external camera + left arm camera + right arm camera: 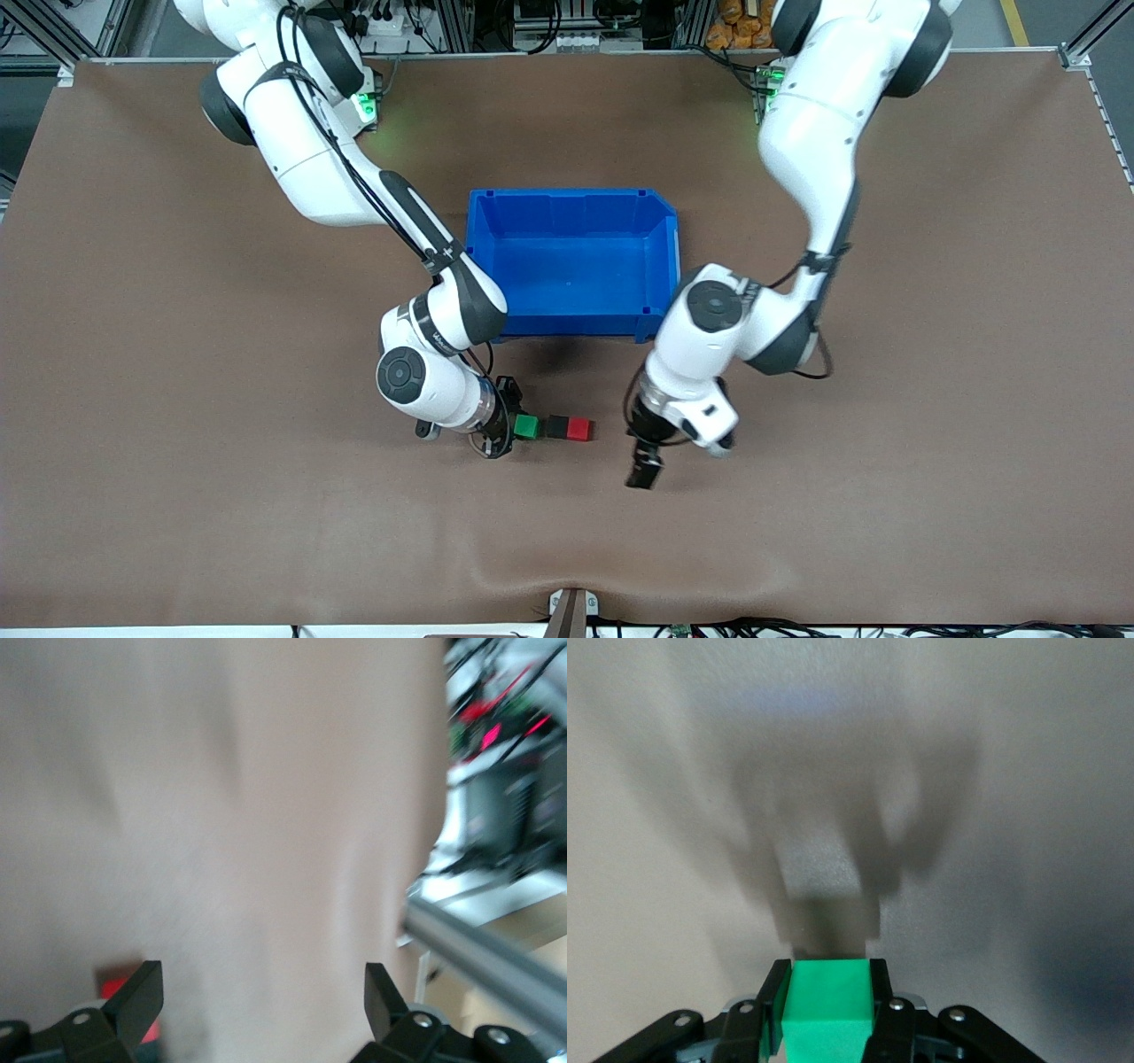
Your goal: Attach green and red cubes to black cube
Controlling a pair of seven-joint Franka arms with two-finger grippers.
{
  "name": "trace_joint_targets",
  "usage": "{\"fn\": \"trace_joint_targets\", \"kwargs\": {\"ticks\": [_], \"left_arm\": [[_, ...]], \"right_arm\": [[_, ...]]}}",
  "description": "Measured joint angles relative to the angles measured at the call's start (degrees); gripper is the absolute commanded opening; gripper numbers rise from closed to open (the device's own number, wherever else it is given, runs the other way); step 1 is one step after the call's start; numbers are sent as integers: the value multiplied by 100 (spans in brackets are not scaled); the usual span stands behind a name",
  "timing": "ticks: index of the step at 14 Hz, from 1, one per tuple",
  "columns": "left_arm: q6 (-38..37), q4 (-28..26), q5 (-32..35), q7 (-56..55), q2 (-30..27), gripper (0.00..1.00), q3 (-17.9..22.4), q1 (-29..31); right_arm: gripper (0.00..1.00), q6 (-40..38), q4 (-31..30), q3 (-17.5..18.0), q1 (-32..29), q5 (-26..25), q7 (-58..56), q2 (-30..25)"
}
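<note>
Brown tabletop point(177, 443) with a slight wrinkle at the camera edge, blue bin point(660, 257) mid-table, cables and racks along the robots' edge. Right gripper point(507, 429) jaws clamped on green cube point(526, 427), which sits just beside black cube point(555, 427); red cube point(579, 430) touches the black one, all nearer the camera than the bin. Left gripper point(644, 470) hangs over bare tabletop toward the left arm's end from the red cube, jaws spread wide, gripping nothing.

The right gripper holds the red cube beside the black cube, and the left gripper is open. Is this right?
Not quite: the right gripper holds the green cube, as the right wrist view shows. It is beside the black cube, and the left gripper is open.
</note>
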Motion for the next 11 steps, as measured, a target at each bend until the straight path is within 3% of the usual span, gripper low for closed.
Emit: {"fn": "trace_joint_targets", "kwargs": {"ticks": [1, 2, 3, 4, 11], "left_arm": [[-180, -1, 1, 250, -135, 100, -6, 177], [-355, -2, 1, 530, -243, 100, -15, 347], [-510, -3, 0, 790, -326, 100, -21, 496], [-659, -4, 0, 1042, -407, 100, -25, 631], [-1307, -226, -1, 2539, -1095, 100, -174, 1494]], "right_arm": [[0, 36, 0, 0, 38, 1, 18, 37], [23, 72, 2, 0, 73, 2, 40, 70], [51, 94, 4, 0, 104, 3, 57, 97], [100, 106, 12, -1, 123, 3, 70, 100], [100, 73, 98, -64, 117, 2, 80, 94]]}}
